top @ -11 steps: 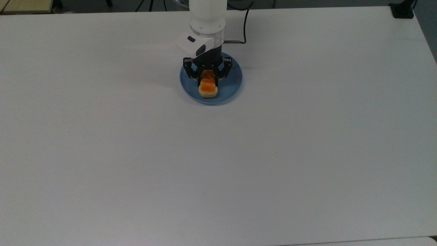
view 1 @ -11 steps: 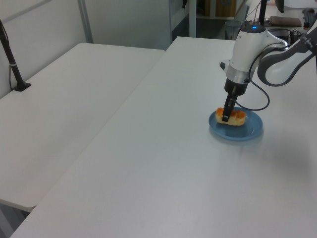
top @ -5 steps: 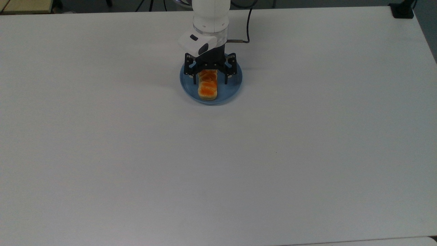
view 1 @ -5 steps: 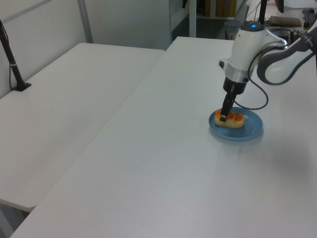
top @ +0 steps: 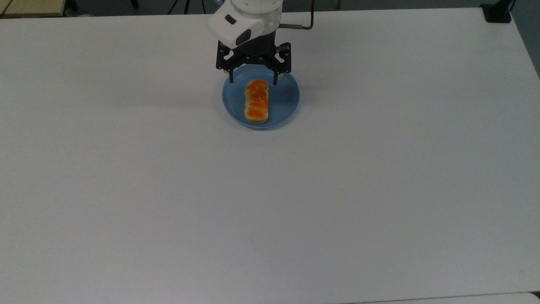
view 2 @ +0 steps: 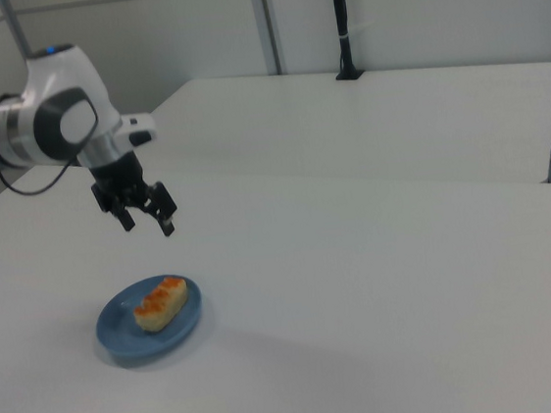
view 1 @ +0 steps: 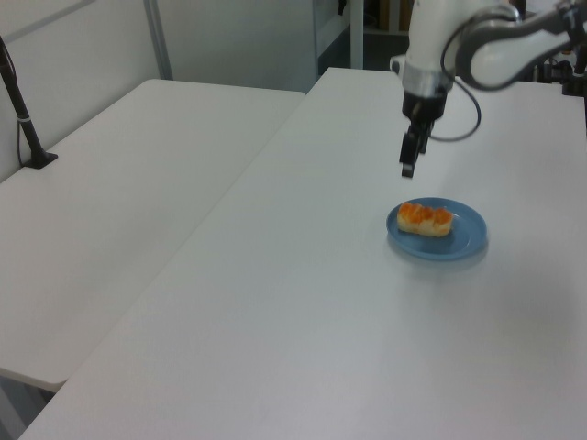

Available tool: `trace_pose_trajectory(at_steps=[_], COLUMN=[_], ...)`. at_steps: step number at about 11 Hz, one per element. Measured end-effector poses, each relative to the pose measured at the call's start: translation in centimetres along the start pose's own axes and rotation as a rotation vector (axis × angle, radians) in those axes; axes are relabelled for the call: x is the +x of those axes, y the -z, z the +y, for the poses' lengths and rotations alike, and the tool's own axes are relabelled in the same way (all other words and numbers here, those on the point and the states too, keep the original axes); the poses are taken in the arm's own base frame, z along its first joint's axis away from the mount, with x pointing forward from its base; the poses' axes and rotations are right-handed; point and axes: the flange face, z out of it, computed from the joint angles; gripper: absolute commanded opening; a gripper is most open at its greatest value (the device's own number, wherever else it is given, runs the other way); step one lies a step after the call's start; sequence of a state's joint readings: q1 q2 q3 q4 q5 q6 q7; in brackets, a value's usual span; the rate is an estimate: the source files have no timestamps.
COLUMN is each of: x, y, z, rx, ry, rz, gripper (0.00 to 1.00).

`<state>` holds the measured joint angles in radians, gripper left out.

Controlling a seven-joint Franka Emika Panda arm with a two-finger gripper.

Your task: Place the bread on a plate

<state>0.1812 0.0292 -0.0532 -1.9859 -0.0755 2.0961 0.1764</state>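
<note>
**Bread on plate, gripper above**

The bread point(top: 257, 101) lies flat on the blue plate point(top: 285, 103), on the white table point(top: 270, 190). The gripper point(top: 253, 80) hangs above the plate's far edge, fingers spread and empty, clear of the loaf.

White rounded arm point(view 2: 49, 117), black cable point(top: 310, 17), black two-fingered tool point(top: 253, 81).

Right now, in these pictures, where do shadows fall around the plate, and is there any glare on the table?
In the right view, the plate throws a soft shadow toward the right view's right. In the top view, a dim shadow lies on the table to the top view's left of the hand. In the left view, the bread looks evenly lit; no strong glare there.
</note>
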Motion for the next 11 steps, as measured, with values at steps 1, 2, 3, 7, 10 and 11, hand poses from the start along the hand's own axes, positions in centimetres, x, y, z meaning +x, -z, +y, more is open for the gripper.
trace_pose_trajectory(at_steps=[1,2,3,7,10,11], x=[0.5,0.9,1.2,1.7,1.5,1.4], y=[2.1,4.2,6.4,11.3,12.9,13.4], z=[0.8,1.8,2.6,4.3,5.5,5.7], rx=[-0.006,-0.012,-0.016,-0.018,-0.023,-0.024], ry=[-0.016,-0.033,-0.050,-0.081,-0.102,-0.107], rz=[-0.016,-0.035,-0.048,-0.038,-0.064,-0.066], gripper=[1.00,1.00,1.00,1.00,1.00,1.00])
